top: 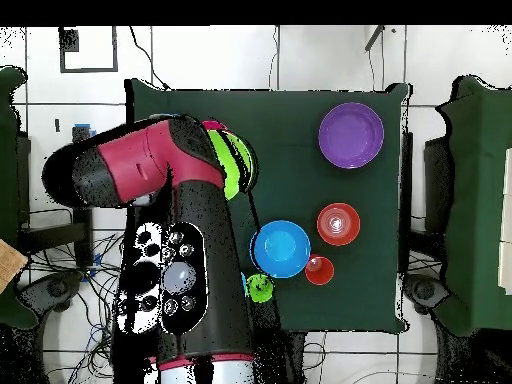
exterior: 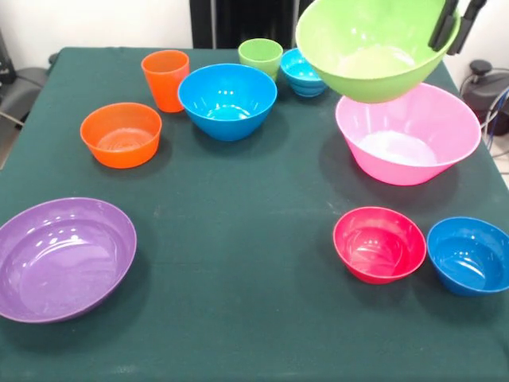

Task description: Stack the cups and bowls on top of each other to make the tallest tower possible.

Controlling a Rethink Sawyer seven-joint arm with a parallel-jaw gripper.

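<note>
The lime green bowl (exterior: 374, 48) (light, glossy, slippery) is held pinched at its rim by the closed gripper (exterior: 455, 24), tilted above the pink bowl (exterior: 409, 135)

A robotics lab. A green-clothed bench (top: 300, 110) stands on a pale tiled floor (top: 200, 60). Loose cables (top: 60, 300) trail beside the red robot arm (top: 140, 160).

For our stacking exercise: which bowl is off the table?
The lime green bowl, tilted in the gripper above the pink bowl; all others rest on the cloth.
</note>
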